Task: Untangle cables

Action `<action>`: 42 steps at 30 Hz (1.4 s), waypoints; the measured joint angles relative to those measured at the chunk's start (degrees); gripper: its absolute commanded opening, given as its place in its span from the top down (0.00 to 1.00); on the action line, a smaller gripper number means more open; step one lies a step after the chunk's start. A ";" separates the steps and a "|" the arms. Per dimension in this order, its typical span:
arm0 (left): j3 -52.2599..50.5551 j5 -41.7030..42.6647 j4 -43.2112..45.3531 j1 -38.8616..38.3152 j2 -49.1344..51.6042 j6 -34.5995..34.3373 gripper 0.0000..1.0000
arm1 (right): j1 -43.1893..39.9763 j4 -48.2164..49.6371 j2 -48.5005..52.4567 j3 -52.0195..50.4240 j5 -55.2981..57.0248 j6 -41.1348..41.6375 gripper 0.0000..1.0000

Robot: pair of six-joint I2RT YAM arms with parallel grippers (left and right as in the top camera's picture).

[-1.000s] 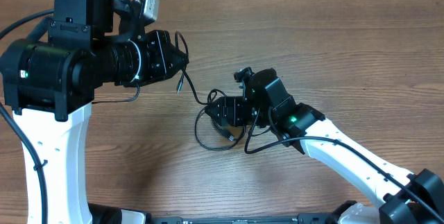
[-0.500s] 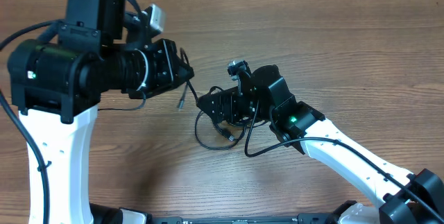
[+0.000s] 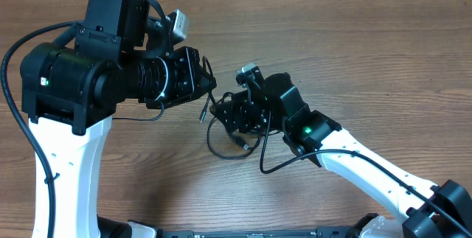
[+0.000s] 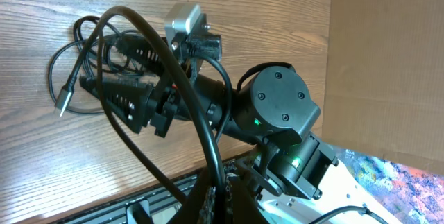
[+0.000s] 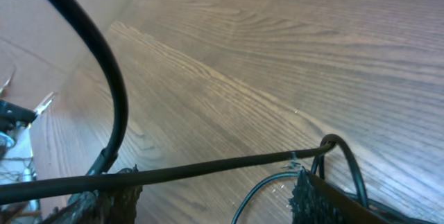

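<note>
Left end effector (image 3: pixel 209 85) is pinching a cable (image 5: pixel 208 169). Right end effector (image 3: pixel 217 110), jaws apart, is straddling it. The coil (image 3: pixel 234 138) beneath is looking mostly tangled.

Open counter (image 3: pixel 369 39) runs along the far edge and down the right side, and a bare patch sits near the front middle. The centre is crowded. The left arm (image 3: pixel 81 83) bulks over the left half, its left fingers (image 3: pixel 209 85) just beside the right fingers (image 4: pixel 118 96), with cables (image 3: pixel 209 138) looped between and under them. The right arm (image 3: pixel 369 168) crosses the near right corner diagonally.
</note>
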 measured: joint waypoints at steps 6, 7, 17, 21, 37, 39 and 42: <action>0.00 0.00 -0.02 0.00 0.00 0.00 0.96 | 0.07 0.44 0.00 0.00 0.50 -4.98 0.30; 0.00 0.00 0.00 0.00 0.00 0.00 0.96 | 0.07 0.42 0.00 0.00 0.33 -6.47 0.30; 0.00 -0.92 0.00 0.00 0.00 -0.02 0.96 | 0.07 3.72 0.00 -0.02 0.13 -19.89 0.31; 0.00 -1.01 0.15 0.00 0.00 -0.26 0.96 | 0.13 5.27 0.00 -0.02 -0.04 -22.67 0.49; 0.00 -1.07 1.73 0.00 0.00 -1.49 0.96 | 0.48 6.86 0.00 -0.02 -2.97 -22.80 0.96; 0.00 -1.14 1.95 0.00 0.00 -1.49 0.95 | 0.48 6.84 0.00 -0.02 -2.67 -21.64 0.96; 0.00 -1.55 1.95 0.00 0.00 -1.51 0.86 | 0.50 6.86 0.00 -0.02 -1.49 -18.91 0.96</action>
